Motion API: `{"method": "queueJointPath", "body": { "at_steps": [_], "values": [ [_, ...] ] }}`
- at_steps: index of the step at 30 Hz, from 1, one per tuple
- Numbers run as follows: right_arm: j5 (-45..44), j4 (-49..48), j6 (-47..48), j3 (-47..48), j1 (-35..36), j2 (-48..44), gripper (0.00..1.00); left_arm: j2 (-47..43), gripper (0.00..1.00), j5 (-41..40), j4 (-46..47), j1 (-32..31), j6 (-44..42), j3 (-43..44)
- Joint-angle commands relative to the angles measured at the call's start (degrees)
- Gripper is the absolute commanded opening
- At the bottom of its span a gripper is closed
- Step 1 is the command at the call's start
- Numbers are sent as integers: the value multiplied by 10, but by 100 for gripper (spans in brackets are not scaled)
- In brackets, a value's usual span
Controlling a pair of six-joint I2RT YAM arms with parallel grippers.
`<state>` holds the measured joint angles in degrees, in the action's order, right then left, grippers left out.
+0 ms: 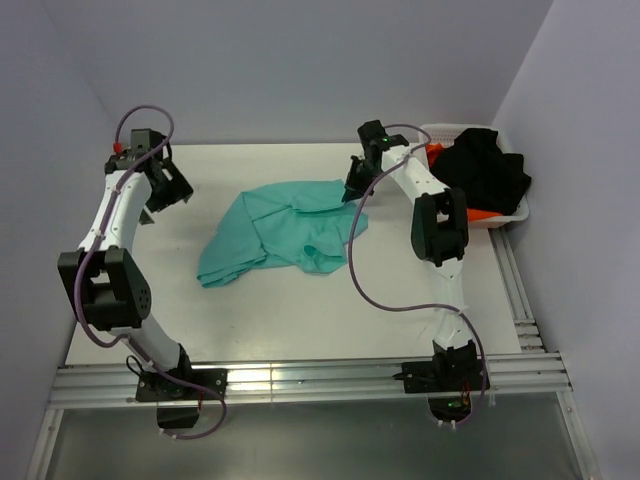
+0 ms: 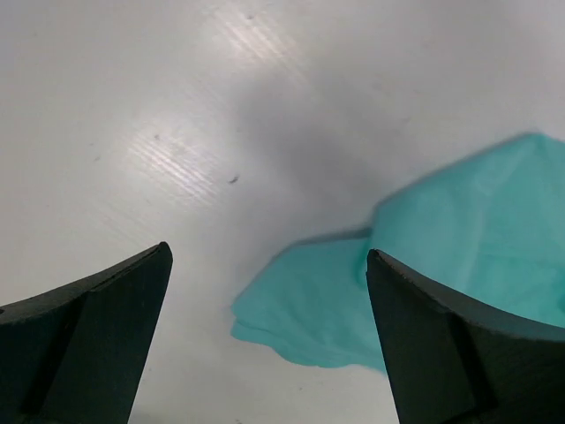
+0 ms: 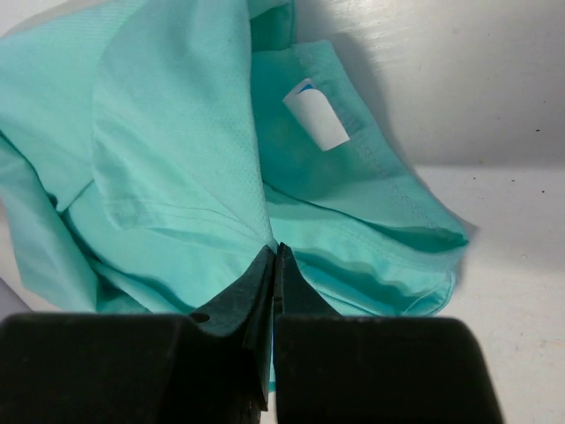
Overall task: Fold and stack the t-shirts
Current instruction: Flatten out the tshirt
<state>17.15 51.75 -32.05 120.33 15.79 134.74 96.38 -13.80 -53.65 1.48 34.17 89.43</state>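
A teal t-shirt (image 1: 285,232) lies crumpled in the middle of the white table. My right gripper (image 1: 356,190) is at its far right edge, jaws shut on a fold of the teal cloth (image 3: 177,168); a white label (image 3: 318,115) shows inside the collar. My left gripper (image 1: 165,195) is open and empty over bare table at the far left, apart from the shirt. In the left wrist view the shirt's corner (image 2: 309,309) lies between and beyond my two dark fingers (image 2: 88,327). A black t-shirt (image 1: 485,170) sits piled in the basket.
A white basket (image 1: 497,218) stands at the far right of the table, holding the black shirt and something orange (image 1: 436,152). Purple cables loop along both arms. An aluminium rail (image 1: 300,380) runs along the near edge. Walls close in left, back and right.
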Motion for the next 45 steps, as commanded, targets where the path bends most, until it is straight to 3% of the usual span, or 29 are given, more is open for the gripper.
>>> {"method": "queueJointPath", "body": {
  "at_steps": [1,6,8,13,33,36,39,40,41,42,45],
  "values": [
    [-12,-5,8,-5,-4,-41,0,14,100,-22,-18,8,19,-7],
    [-19,-4,12,-11,-5,-46,0,-15,99,92,42,-6,1,-12],
    [-23,-6,15,-23,-6,-50,0,3,99,112,44,-48,-31,0],
    [-28,-16,19,-51,-7,-62,0,37,100,98,38,-168,-58,-8],
    [-33,-62,16,-154,-15,-101,0,111,87,84,85,-240,-51,-111],
    [-35,-65,16,-158,-14,-103,0,118,70,72,83,-242,-48,-106],
    [-36,-68,16,-162,-15,-103,0,123,46,57,79,-242,-50,-104],
    [-37,-68,16,-163,-15,-105,0,122,17,52,79,-242,-51,-103],
    [-37,-68,17,-164,-15,-105,0,122,5,42,73,-242,-49,-100],
    [-40,-68,17,-164,-15,-106,0,121,0,29,69,-240,-46,-95],
    [-42,-67,18,-167,-18,-107,0,103,0,11,51,-224,-52,-72]
  ]
}}
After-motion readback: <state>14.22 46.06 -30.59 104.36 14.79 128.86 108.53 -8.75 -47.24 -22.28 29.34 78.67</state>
